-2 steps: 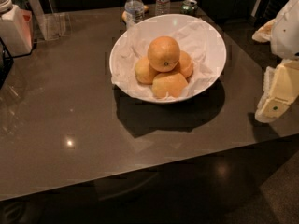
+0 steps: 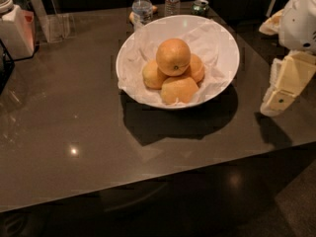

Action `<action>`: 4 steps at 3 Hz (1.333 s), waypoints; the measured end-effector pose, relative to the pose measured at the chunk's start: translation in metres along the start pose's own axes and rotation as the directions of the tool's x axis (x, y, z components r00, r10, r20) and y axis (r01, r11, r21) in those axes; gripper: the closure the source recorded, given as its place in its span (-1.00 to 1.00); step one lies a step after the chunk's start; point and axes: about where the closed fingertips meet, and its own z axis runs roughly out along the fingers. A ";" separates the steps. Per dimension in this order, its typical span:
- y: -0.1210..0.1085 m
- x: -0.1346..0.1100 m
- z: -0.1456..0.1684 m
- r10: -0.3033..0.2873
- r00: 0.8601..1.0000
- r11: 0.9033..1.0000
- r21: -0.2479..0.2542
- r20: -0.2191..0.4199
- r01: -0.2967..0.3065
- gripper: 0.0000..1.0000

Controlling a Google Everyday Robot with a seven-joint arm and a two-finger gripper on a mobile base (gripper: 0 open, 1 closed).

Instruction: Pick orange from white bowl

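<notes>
On the dark grey glossy table (image 2: 74,112), a little behind its middle, stands the wide shallow white bowl (image 2: 224,43), lined with crumpled white paper (image 2: 136,51). The big round deep orange fruit, the orange (image 2: 173,57), lies at the top of the pile inside this bowl, with its small dark green stem dot turned to the camera. It rests on three smaller, paler yellow-orange fruits (image 2: 178,89), which touch one another under it. The cream-coloured robot gripper (image 2: 282,90) hangs at the right side of the view, above the right edge of the table, well apart from the bowl and touching nothing; whether it is open or closed I cannot tell. Its shadow falls on the table just below it. Behind the bowl stand two clear plastic water bottles (image 2: 142,6), and near them a small green can (image 2: 200,7). At the far left corner are a white container (image 2: 15,31) and a transparent plastic stand (image 2: 54,26).
</notes>
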 end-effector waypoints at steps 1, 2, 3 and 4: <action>-0.029 -0.031 0.008 -0.051 0.995 0.999 -0.014 0.083 0.052 -1.00; -0.056 -0.068 0.023 -0.087 0.978 0.993 -0.063 0.192 0.101 -1.00; -0.057 -0.067 0.020 -0.086 0.978 0.994 -0.045 0.189 0.096 -1.00; -0.053 -0.085 0.041 -0.085 0.964 0.989 -0.092 0.251 0.111 -1.00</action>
